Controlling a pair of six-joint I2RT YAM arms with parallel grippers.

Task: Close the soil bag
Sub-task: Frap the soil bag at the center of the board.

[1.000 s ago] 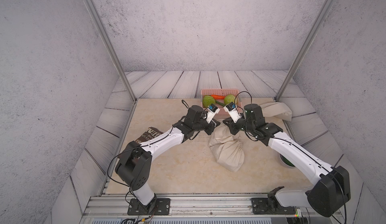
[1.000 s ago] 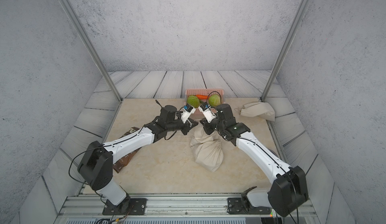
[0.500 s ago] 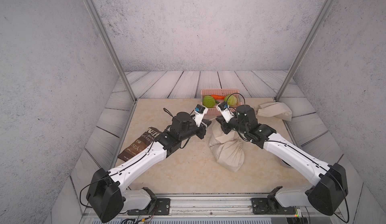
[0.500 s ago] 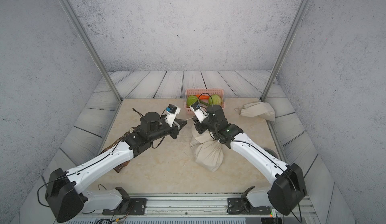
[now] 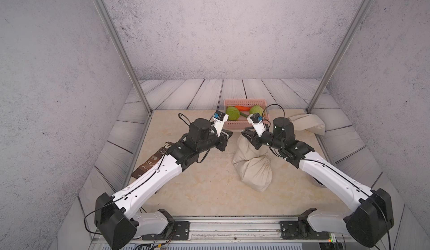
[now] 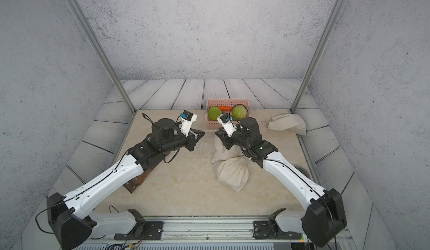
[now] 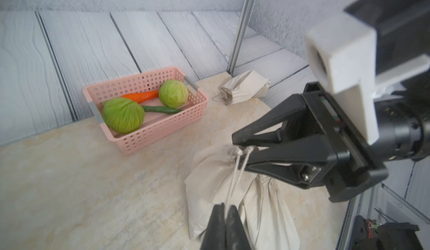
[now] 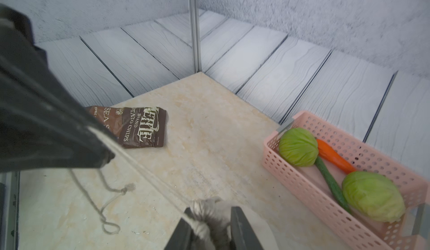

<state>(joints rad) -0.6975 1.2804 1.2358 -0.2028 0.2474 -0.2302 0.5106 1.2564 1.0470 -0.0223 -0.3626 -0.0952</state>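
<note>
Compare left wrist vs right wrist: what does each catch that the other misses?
Left wrist only: the spare cloth bag by the corner post, and the full body of the soil bag. Right wrist only: the chip bag and the drawstring tail, loose and knotted. Both: the pink basket of vegetables, the bag's cinched neck, the taut drawstring in the shut left gripper, and the right gripper open around that neck.

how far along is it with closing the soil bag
Done: the neck of the soil bag looks cinched shut. In hand: the left gripper is shut on the drawstring, which runs taut to the neck; the right gripper has its fingers apart either side of the neck. Left: probably some more pulling on the string.
</note>
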